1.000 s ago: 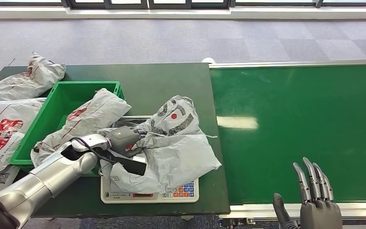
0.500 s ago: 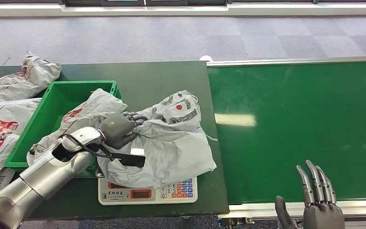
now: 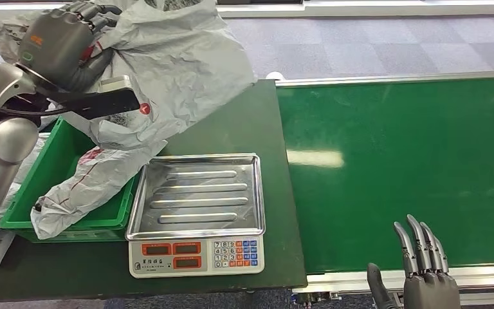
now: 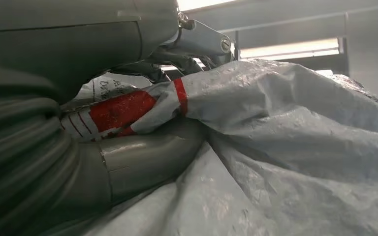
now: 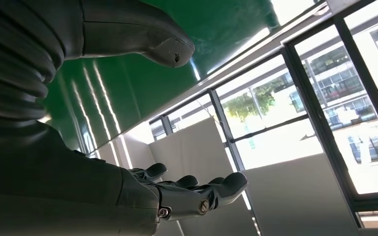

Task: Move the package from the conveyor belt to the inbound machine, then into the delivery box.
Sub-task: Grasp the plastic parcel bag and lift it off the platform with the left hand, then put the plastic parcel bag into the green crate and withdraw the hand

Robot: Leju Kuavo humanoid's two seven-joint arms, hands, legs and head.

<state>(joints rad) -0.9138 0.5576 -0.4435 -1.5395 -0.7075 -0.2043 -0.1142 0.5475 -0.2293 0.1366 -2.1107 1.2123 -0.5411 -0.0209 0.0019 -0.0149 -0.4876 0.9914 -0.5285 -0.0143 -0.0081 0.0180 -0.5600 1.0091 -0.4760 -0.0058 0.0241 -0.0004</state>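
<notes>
Grey package (image 3: 173, 64) held up by the left robot hand (image 3: 61, 45), at about 11 o'clock in the head view.

The fingers are closed on the crumpled bag, which hangs above the green delivery box (image 3: 54, 168) and the dark tabletop (image 3: 231, 122). Another grey package (image 3: 93, 177) lies in the box. At 6 o'clock stands the scale (image 3: 196, 222) with its bare steel tray. The right robot hand (image 3: 421, 273) is at 5 o'clock, fingers apart and holding nothing, at the near edge of the green conveyor belt (image 3: 399, 161).

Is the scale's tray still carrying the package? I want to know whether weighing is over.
No: the metal tray lies bare, and the left hand holds the grey package up above the green bin.
</notes>
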